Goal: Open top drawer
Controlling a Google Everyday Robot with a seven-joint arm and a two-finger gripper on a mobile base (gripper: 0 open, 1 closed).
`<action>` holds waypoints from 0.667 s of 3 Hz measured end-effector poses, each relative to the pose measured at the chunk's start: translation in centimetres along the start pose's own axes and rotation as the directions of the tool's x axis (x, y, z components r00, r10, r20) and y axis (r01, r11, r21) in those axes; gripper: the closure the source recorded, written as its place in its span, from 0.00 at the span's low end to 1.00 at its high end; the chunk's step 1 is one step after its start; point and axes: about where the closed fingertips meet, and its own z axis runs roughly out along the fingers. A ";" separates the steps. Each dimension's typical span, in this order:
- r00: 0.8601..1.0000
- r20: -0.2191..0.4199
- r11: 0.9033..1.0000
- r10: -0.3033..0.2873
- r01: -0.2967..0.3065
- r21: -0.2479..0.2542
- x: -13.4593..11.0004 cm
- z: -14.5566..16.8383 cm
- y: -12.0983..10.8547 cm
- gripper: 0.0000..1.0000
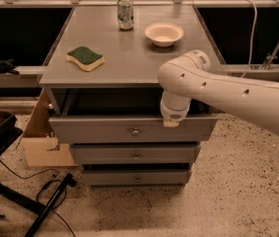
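Observation:
The top drawer (pixel 99 130) is the widest grey front, with a small round metal knob (pixel 135 132) at its centre. It stands pulled out a little from the cabinet, and a dark gap shows behind its front. My white arm (pixel 227 95) reaches in from the right. The gripper (pixel 171 122) hangs at the end of the wrist, at the drawer front's upper edge, right of the knob. Most of the gripper is hidden behind the wrist.
Two narrower grey drawer fronts (pixel 135 155) sit below. On the cabinet top (pixel 129 53) lie a green sponge (pixel 85 57), a soda can (pixel 125 13) and a white bowl (pixel 163 34). A cardboard box (pixel 39 142) stands at the left, with cables and a dark stand (pixel 45 206) on the floor.

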 end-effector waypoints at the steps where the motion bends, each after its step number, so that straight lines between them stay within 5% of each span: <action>1: 1.000 -0.002 1.000 0.001 -0.001 -0.002 0.1 -0.4 -0.2 1.00; 2: 1.000 -0.002 1.000 0.001 -0.001 -0.002 0.1 -0.6 -0.2 1.00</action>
